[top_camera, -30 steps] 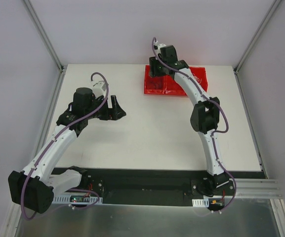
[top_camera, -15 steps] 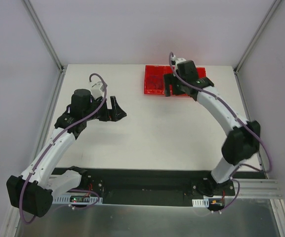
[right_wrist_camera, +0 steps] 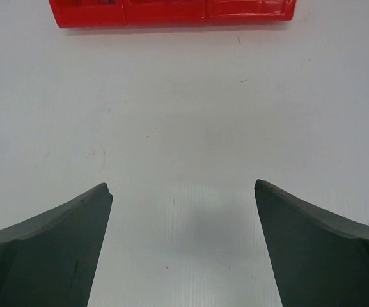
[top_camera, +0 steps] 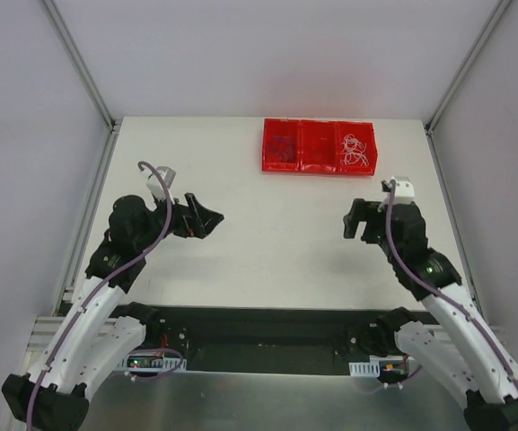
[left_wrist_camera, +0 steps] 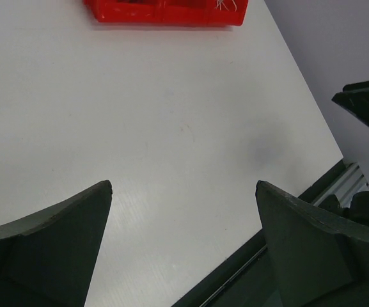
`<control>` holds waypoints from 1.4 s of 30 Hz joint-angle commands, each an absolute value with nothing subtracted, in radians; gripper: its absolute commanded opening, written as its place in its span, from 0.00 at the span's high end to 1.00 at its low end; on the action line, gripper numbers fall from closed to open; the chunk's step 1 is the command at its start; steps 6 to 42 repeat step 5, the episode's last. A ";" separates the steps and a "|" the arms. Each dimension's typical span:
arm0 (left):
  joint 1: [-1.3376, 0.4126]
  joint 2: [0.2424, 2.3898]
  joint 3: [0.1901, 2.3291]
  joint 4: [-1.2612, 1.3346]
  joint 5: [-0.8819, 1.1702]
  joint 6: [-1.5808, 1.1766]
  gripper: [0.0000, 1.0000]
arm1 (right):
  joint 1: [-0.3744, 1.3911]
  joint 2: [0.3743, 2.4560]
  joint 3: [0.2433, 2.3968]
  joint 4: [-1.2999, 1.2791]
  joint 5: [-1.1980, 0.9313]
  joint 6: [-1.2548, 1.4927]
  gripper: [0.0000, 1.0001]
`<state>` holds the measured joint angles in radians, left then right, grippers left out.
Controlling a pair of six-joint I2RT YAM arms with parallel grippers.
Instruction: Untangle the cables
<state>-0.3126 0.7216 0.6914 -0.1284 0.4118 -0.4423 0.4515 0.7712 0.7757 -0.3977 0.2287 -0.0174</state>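
A red three-compartment tray (top_camera: 320,169) stands at the table's far edge. Thin white cable (top_camera: 355,149) lies curled in its right compartment. A dark purple-blue cable (top_camera: 282,145) lies in its left compartment. The middle compartment looks red throughout, and I cannot make out a red cable there. My left gripper (top_camera: 206,218) is open and empty over the left middle of the table. My right gripper (top_camera: 355,220) is open and empty over the right middle. Both are well short of the tray. The wrist views show bare table between the open fingers of the left gripper (left_wrist_camera: 183,185) and the right gripper (right_wrist_camera: 183,185).
The tray's front wall shows at the top of the left wrist view (left_wrist_camera: 165,16) and the right wrist view (right_wrist_camera: 171,16). Grey walls and metal posts (top_camera: 81,63) enclose the table. A black base strip (top_camera: 267,323) runs along the near edge.
My right arm has pulled back from over the tray to the near right of the table, uncovering the white cable. My left arm has drawn back a little toward its base.
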 commanded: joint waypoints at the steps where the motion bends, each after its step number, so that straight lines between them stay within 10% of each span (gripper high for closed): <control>1: -0.310 0.628 0.667 -0.044 0.362 -0.465 0.06 | 0.449 0.542 0.658 -0.344 0.348 0.112 0.04; 42: -0.310 0.569 0.661 -0.054 0.336 -0.469 0.06 | 0.448 0.347 0.574 -0.330 0.244 0.100 0.04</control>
